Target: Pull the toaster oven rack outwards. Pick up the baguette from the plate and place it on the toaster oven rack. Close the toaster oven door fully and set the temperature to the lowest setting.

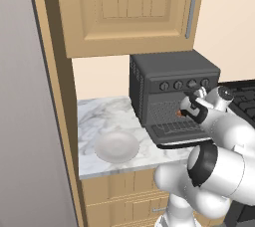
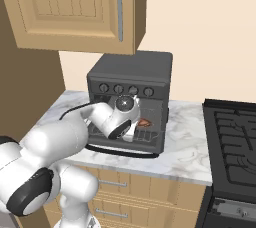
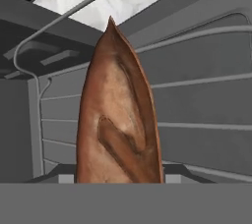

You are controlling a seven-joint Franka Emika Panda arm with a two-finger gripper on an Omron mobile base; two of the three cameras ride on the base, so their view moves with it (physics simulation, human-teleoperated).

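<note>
The toaster oven (image 1: 169, 71) stands on the marble counter with its door (image 1: 180, 141) dropped open. The wire rack (image 3: 206, 105) is pulled out over the door. My gripper (image 1: 185, 111) hangs just above the rack at the oven mouth, shut on the baguette (image 3: 120, 120). The brown loaf points away from the hand across the rack bars, and its orange tip (image 2: 145, 122) shows beside the wrist. Whether it touches the rack I cannot tell. The pale round plate (image 1: 117, 146) lies bare on the counter to the oven's left. Several knobs (image 2: 126, 89) run across the oven's front.
A wooden wall cabinet (image 1: 129, 12) hangs above the oven. The black stovetop (image 2: 235, 137) lies to the oven's right. A tall grey panel (image 1: 25, 121) closes off the left side. Drawers (image 2: 115, 187) sit under the counter (image 1: 99, 116).
</note>
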